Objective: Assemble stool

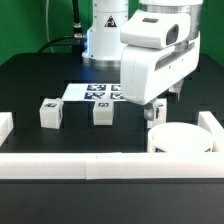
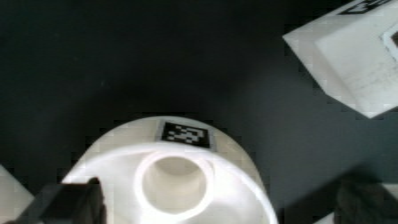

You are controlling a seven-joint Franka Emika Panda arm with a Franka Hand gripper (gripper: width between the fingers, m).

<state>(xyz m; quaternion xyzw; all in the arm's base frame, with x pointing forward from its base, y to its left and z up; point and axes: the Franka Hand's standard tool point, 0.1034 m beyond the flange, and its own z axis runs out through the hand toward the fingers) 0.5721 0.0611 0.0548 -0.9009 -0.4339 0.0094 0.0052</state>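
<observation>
Starting with the exterior view, you log these entries:
- Gripper point(image 1: 155, 113): low over the black table point(image 1: 30, 85), just behind the seat point(image 1: 184, 140) and touching nothing you can make out. How wide the pincer stands cannot be told from this side.
- Arm point(image 1: 150, 60): comes from the base at the rear, its bulky white wrist housing pointing straight down.
- Seat: round, white, flat on the table in the near corner at the exterior view's right, close beside the front rail point(image 1: 90, 166) and the right rail point(image 1: 210, 125).
- Left leg point(image 1: 49, 113) and middle leg point(image 1: 102, 113): two small tagged blocks, upright, well apart from each other and from the seat.
- Marker board point(image 1: 98, 92): flat on the table behind the middle leg.

Turning to the wrist view, you log:
- Gripper point(image 2: 205, 205): pincer spread wide, pinching nothing. The seat point(image 2: 134, 150) lies between the two dark fingers point(image 2: 54, 205). One finger is just beside the seat's rim, the other stands clear of it.
- Seat: central hole facing the camera, and a square tag point(image 2: 183, 132) on its rim.
- Tagged white block point(image 2: 356, 55): near the seat but apart from it. You cannot tell which leg it is.
</observation>
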